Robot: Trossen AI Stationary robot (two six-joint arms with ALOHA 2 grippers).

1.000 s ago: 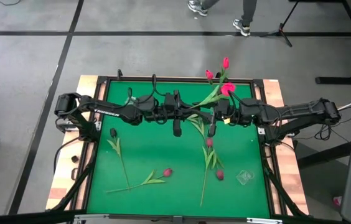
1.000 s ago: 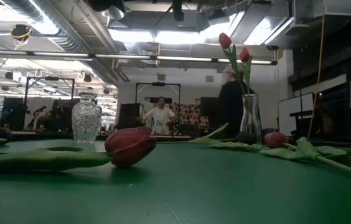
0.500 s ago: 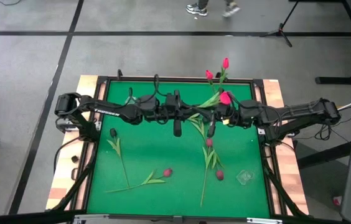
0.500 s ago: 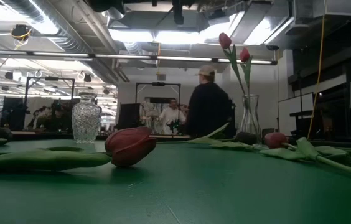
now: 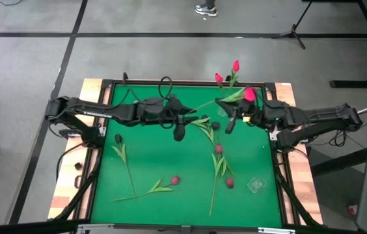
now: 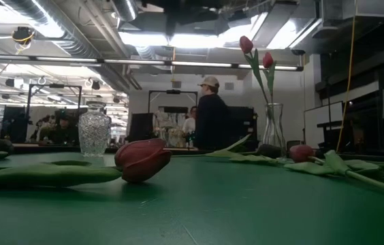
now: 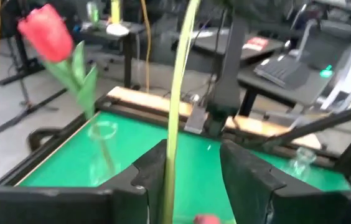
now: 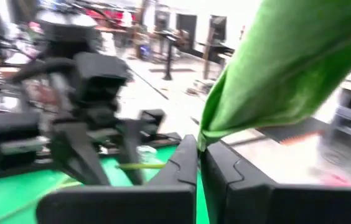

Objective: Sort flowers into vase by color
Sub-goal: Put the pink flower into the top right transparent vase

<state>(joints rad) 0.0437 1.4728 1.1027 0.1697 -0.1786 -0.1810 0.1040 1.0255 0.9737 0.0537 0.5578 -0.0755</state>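
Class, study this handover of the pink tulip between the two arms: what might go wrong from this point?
1. The right gripper has its fingers shut on what looks like a leaf of the pink tulip, so it may slip or swing.
2. The stem runs between the open fingers of the left gripper; a careless withdrawal might snag it.
3. The narrow vase already holds two tulips; inserting a third could tip it.
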